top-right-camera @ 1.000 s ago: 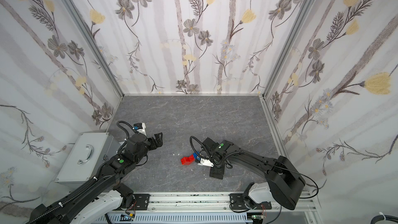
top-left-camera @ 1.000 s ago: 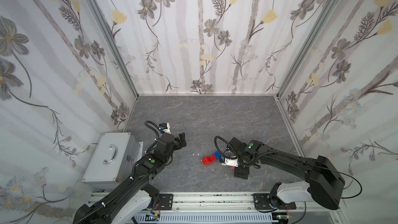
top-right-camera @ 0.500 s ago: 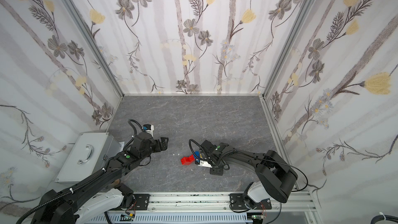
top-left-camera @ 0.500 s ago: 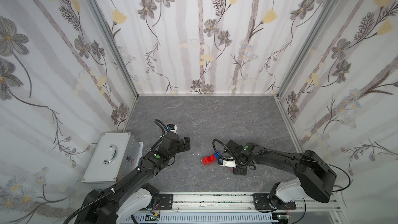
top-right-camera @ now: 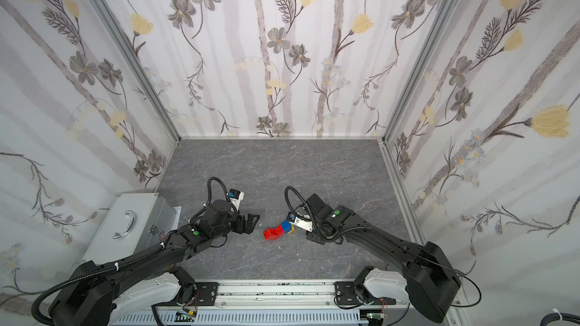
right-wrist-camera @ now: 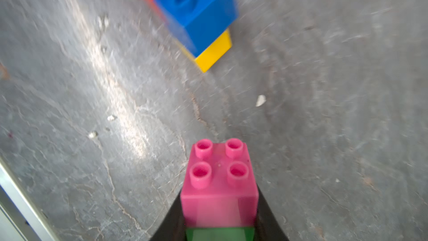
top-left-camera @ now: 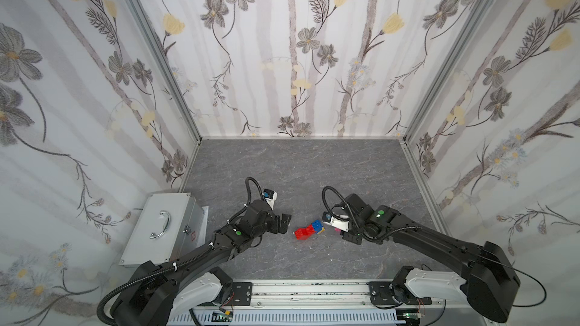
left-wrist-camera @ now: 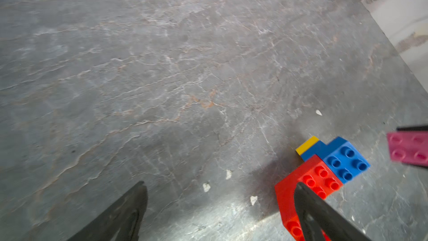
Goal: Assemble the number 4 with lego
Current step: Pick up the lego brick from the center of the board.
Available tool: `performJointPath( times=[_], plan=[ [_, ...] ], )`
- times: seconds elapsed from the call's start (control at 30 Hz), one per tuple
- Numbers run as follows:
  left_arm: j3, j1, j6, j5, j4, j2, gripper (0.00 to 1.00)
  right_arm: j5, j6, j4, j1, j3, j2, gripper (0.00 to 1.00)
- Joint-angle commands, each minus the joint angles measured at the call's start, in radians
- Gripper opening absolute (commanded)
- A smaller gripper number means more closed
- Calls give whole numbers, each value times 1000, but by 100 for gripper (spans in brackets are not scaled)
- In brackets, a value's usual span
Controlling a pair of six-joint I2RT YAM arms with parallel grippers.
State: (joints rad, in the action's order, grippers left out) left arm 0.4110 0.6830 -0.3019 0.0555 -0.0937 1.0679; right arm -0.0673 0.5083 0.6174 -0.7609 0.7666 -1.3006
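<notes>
The lego lies in two parts, and no whole number 4 is in view. A joined cluster of red brick [top-left-camera: 301,233] [left-wrist-camera: 301,188], blue bricks [top-left-camera: 316,224] [left-wrist-camera: 345,161] and yellow brick [left-wrist-camera: 306,146] [right-wrist-camera: 214,53] rests on the grey floor in both top views. My right gripper [right-wrist-camera: 220,205] [top-left-camera: 340,233] is shut on a pink brick [right-wrist-camera: 220,181] [left-wrist-camera: 408,149] stacked on a green brick [right-wrist-camera: 220,234], just right of the cluster. My left gripper [top-left-camera: 284,222] [left-wrist-camera: 220,205] hangs open just left of the red brick, one finger [left-wrist-camera: 319,216] crossing over it.
A silver metal case [top-left-camera: 163,230] with a handle sits at the left by the wall. Flowered walls close in the grey floor [top-left-camera: 298,167] on three sides. An aluminium rail [top-left-camera: 307,290] runs along the front. Small white specks [left-wrist-camera: 206,187] dot the floor.
My left arm has reached forward and to the right, up to the red end of the cluster. The right jaws have closed in on the pink-green stack.
</notes>
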Motion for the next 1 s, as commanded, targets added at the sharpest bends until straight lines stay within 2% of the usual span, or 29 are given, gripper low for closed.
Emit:
performJointPath(
  times=[0.0, 0.13, 0.3, 0.47, 0.63, 0.97],
  plan=[
    [-46, 23, 82, 68, -170, -21, 100, 17, -170, -172, 42, -4, 120, 0],
    [-164, 30, 131, 181, -308, -114, 100, -17, -399, -376, 51, -81, 237, 0],
    [-214, 154, 241, 137, -300, -121, 92, -18, -584, -651, 51, -217, 327, 0],
    [-237, 199, 287, 101, -394, -43, 79, -21, -605, -741, 51, -265, 360, 0],
    [-231, 210, 307, 81, -512, 65, 76, -8, -615, -773, 54, -278, 354, 0],
    [-195, 218, 353, 95, -609, 224, 68, 4, -680, -815, 54, -285, 329, 0]
  ],
)
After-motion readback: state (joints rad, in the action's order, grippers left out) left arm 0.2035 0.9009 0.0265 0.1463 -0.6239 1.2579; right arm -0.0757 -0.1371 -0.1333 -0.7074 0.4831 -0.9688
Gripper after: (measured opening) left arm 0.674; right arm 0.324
